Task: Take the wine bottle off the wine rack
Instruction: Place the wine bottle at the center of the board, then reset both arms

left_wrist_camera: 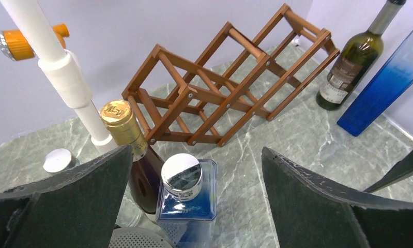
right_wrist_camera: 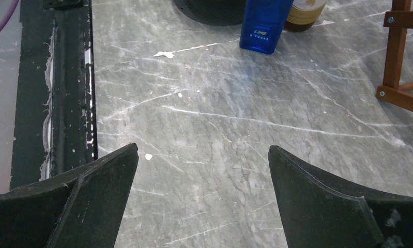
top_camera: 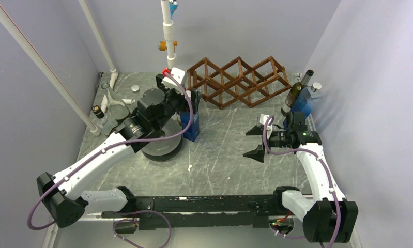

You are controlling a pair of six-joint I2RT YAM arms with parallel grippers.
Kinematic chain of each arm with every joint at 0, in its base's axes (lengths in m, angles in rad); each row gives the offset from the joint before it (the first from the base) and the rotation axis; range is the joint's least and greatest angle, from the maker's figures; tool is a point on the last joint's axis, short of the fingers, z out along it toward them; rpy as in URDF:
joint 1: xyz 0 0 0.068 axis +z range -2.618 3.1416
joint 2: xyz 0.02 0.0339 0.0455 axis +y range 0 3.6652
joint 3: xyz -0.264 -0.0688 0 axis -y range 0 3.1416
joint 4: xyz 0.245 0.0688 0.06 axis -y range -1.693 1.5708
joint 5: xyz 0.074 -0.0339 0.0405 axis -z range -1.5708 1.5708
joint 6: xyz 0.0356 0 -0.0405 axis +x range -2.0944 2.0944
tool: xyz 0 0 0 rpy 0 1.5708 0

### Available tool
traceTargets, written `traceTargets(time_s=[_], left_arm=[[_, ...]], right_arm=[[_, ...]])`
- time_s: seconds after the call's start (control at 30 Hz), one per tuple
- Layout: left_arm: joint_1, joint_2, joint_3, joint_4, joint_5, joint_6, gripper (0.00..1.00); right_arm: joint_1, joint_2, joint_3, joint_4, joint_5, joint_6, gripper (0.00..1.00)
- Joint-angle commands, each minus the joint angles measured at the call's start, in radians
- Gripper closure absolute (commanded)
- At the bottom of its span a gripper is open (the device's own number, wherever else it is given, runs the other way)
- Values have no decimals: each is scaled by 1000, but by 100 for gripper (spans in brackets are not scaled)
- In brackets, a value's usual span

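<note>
Top external view: the worktop (top_camera: 219,160) carries the wine rack (top_camera: 239,81) along its far edge, every visible cell empty. Left wrist view shows the gold-capped wine bottle (left_wrist_camera: 122,121) upright off the rack, just beside a blue square bottle (left_wrist_camera: 186,199), left of centre. Over both, the left tool (left_wrist_camera: 196,151) gapes wide and holds nothing. Equally wide, the right tool (right_wrist_camera: 203,150) hangs near the right edge. A careless pull-back could clip the neck and topple the bottle. Its base is hidden.

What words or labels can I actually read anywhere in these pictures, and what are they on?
"LIME": on the square blue bottle; the smaller line beneath may read "SUGAR", but I can't be sure.
Green wine bottle: label print too blurred to read.
Gold-capped bottle: embossed mark on the cap, unreadable.
</note>
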Motion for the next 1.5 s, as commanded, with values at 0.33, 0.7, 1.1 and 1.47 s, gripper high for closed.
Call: traceTargets(time_s=[0.33,0.7,1.1,1.47], left_arm=[[7,-160,8,17,114,-12,0],[7,-280,-47,-43,167,-25,1],[9,-441,-183,-101,193,-60,0],[9,-549,-344,-148,170,-116,0]], right_arm=[[-18,-6,4,10,-24,-36,0],[-33,-8,7,3,-25,-39,0],[-55,-10,7,2,-28,-40,0],[-85,-21,1,34,-44,22,0]])
